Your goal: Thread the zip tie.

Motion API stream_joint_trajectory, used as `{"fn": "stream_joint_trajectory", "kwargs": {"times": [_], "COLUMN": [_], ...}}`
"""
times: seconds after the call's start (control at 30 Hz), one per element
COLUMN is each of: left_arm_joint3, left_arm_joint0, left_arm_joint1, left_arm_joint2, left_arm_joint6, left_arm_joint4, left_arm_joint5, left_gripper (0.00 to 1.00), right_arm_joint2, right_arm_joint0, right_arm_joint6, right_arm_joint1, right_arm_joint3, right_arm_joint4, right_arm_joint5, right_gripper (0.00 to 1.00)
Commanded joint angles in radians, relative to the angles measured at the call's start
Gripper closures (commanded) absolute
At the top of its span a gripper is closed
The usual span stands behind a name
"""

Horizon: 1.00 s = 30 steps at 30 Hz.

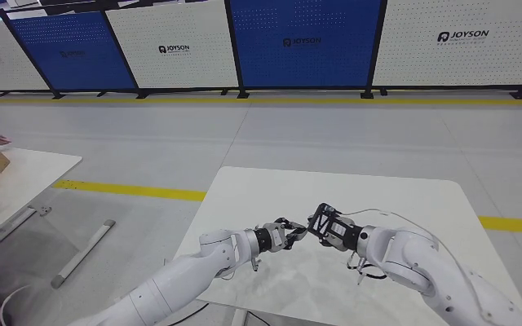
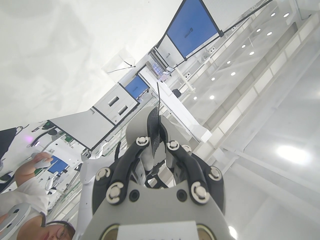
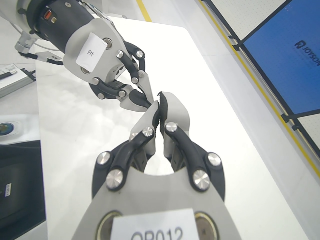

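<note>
The left gripper [image 2: 157,122] is squeezed shut on the zip tie [image 2: 158,96]. The tie is a thin black strip. It sticks straight out past the left gripper's tips, in line with the fingers, like a little stick pointing forward.

Just in front of those tips is the right gripper [image 3: 159,103]. It faces the left one, tip to tip, and the two almost touch. Its fingers are pressed together too. A small black bit peeks out at its tips. I think that is the other end of the tie, but it is too small to be sure.

So the tie lies between the two grippers, and its long side runs from one toward the other. Both arms are about as close to it as each other. My guess is that the next move is a tiny push straight along the strip, and the end has to line up just right or it will slide past.

Both grippers hang above a white table [image 1: 391,196], not touching it. Behind the table is a grey floor with a yellow line [image 1: 130,191], then a wall of blue and white panels [image 1: 306,41].
</note>
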Motion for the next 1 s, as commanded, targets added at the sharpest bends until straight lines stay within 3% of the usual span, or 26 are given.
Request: {"fn": "stream_joint_trajectory", "kwargs": {"times": [0.0, 0.13, 0.23, 0.33, 0.6, 0.97], "left_arm_joint3": [-0.004, -0.021, -0.037, -0.058, -0.084, -0.084], "left_arm_joint0": [-0.005, -0.022, -0.022, -0.011, 0.024, 0.026], "left_arm_joint1": [0.003, 0.012, 0.015, 0.015, 0.009, 0.009], "left_arm_joint2": [0.004, 0.021, 0.025, 0.032, 0.07, 0.07], "left_arm_joint6": [0.017, 0.067, 0.096, 0.127, 0.172, 0.174], "left_arm_joint4": [0.0, 0.057, 0.165, 0.297, 0.626, 0.629], "left_arm_joint5": [0.0, 0.0, -0.014, -0.063, -0.184, -0.187], "left_gripper": [1.0, 1.0, 1.0, 1.0, 1.0, 1.0], "right_arm_joint2": [0.018, 0.064, 0.107, 0.151, 0.229, 0.229], "right_arm_joint0": [-0.011, -0.048, -0.092, -0.132, -0.197, -0.197], "right_arm_joint6": [-0.003, -0.013, -0.013, 0.023, 0.095, 0.095], "right_arm_joint1": [0.0, 0.005, 0.01, 0.014, 0.016, 0.016], "right_arm_joint3": [-0.003, 0.002, 0.017, 0.034, 0.04, 0.04], "right_arm_joint4": [0.008, 0.044, 0.126, 0.235, 0.43, 0.43], "right_arm_joint5": [0.005, 0.037, 0.074, 0.127, 0.187, 0.187], "right_gripper": [0.02, 0.0, 0.0, 0.0, 0.0, 0.0]}}
